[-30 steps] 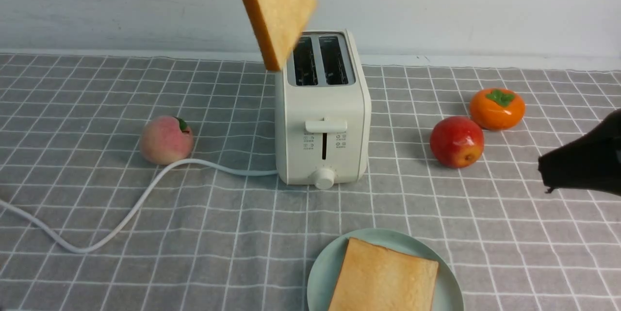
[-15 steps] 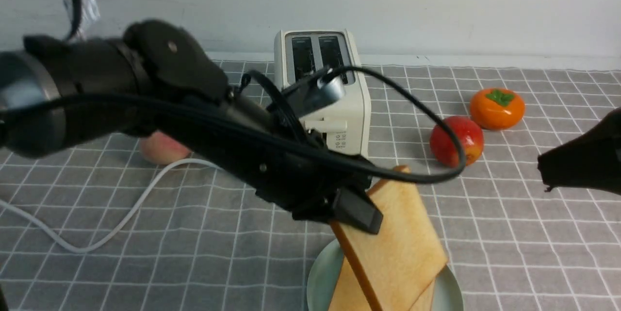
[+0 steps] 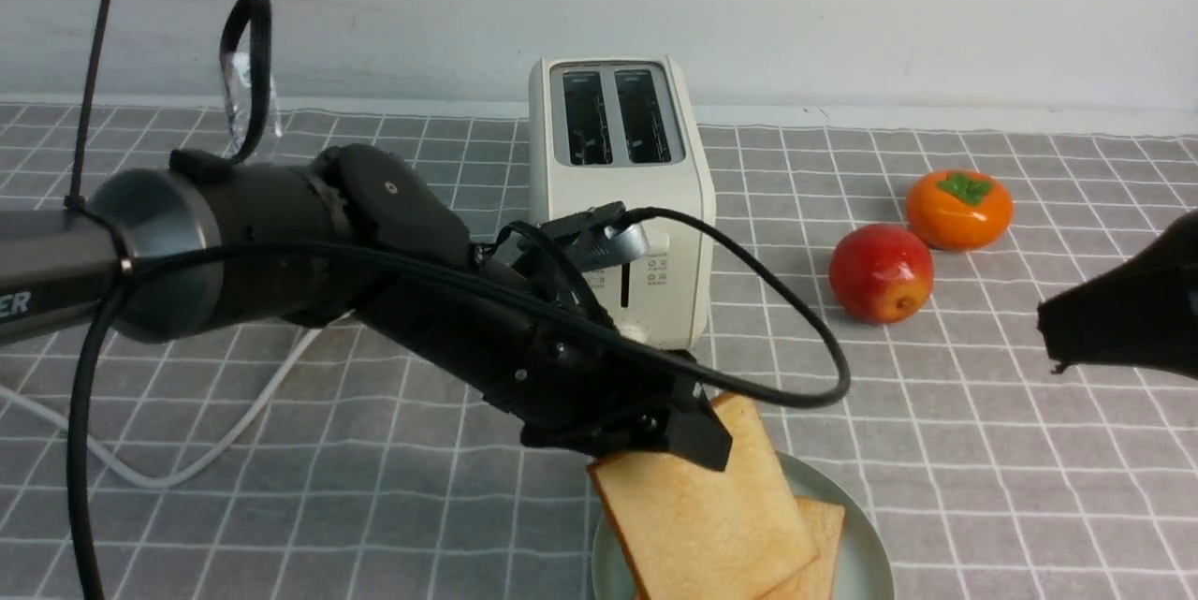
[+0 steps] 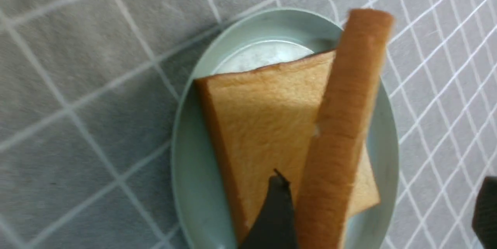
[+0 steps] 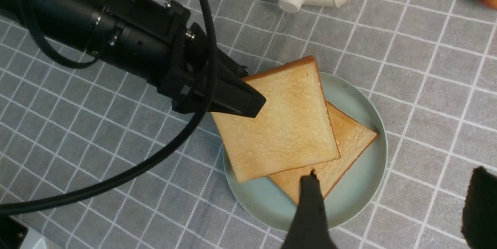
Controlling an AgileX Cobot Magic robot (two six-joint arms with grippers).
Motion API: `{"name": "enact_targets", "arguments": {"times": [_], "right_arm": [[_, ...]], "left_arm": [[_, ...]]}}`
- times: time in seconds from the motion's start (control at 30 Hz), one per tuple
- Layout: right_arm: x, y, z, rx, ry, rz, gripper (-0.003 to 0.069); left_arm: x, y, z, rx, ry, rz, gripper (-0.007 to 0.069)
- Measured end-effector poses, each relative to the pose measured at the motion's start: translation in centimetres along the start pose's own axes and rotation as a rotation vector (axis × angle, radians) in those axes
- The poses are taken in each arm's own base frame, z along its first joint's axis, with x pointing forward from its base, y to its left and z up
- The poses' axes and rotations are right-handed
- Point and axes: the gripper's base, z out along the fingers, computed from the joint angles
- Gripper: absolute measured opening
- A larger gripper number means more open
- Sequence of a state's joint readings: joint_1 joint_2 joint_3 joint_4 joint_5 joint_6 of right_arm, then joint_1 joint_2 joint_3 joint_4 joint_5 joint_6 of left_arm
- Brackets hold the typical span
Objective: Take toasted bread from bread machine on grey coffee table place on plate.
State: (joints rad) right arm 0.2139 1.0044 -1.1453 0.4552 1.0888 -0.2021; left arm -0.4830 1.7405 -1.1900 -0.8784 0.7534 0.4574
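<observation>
Grey grid cloth covers the surface [image 3: 945,450]. Mint-green plate [image 3: 863,546] sits at the near edge, in front of the bread machine [image 3: 622,169]; the front view cuts off its nearest part. Both slices of toasted bread are at the plate. Lower slice [image 5: 343,152] lies flat in it, mostly covered, with only one corner and two edge strips showing. Upper slice [image 5: 277,121] lies tilted across it. One corner pokes past the rim toward the bread machine, and the side on the robot's left overhangs the rim. Left hand [image 4: 382,179] is spread wide. One finger lies against the upper slice's corner and the other stands well apart from the crust, so there is no clamp on the bread. From the front only one finger shows. Cannot tell how much of the slice's weight rests on the lower one. The left arm and its cable loop hide the machine's lower front, and the white cord [image 3: 187,460] runs out of sight behind the arm. Right hand [image 5: 394,190] hangs high, well to the right of the plate, fingers wide with nothing between them; the front view crops it at the right edge. Bare cloth lies between the plate and the red apple [image 3: 880,272]. An orange persimmon [image 3: 959,207] sits just behind the apple.
</observation>
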Motion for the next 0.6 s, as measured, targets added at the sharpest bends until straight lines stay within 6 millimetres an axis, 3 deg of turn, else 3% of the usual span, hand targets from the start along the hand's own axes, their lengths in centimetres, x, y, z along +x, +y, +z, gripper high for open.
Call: {"name": "enact_targets", "arguments": {"times": [0.1,0.23,0.27,0.4,0.43,0.5,0.6], "right_arm": [[0.1,-0.2,0.0,0.018,0.012,-0.021,0.0454],[0.2,-0.6,0.0,0.064,0.016,-0.045,0.0296],[0.1,-0.6,-0.1,0.069,0.008,-0.048,0.0264],[0.4,-0.4,-0.9,0.083,-0.105,-0.053,0.0038],[0.4,-0.5,-0.8,0.083,-0.108,-0.051,0.0038],[1.9,-0.4,-1.5,0.100,-0.213,-0.041,-0.0017],[4.4,-0.7,-1.6,0.124,-0.318,-0.034,-0.0019]], "left_arm": [[-1.7,-0.1,-3.8,-0.071,-0.082,-0.004,0.0659],[-2.8,-0.7,-10.9,-0.122,-0.219,-0.158,0.0629],[-2.7,-0.9,-11.7,-0.128,-0.229,-0.164,0.0617],[-0.1,-2.4,-14.8,-0.168,-0.167,-0.118,0.0517],[0.0,-2.4,-14.9,-0.171,-0.168,-0.115,0.0510],[2.4,-2.8,-15.9,-0.189,-0.136,-0.104,0.0398],[5.4,-2.7,-16.3,-0.206,-0.151,-0.107,0.0232]]}}
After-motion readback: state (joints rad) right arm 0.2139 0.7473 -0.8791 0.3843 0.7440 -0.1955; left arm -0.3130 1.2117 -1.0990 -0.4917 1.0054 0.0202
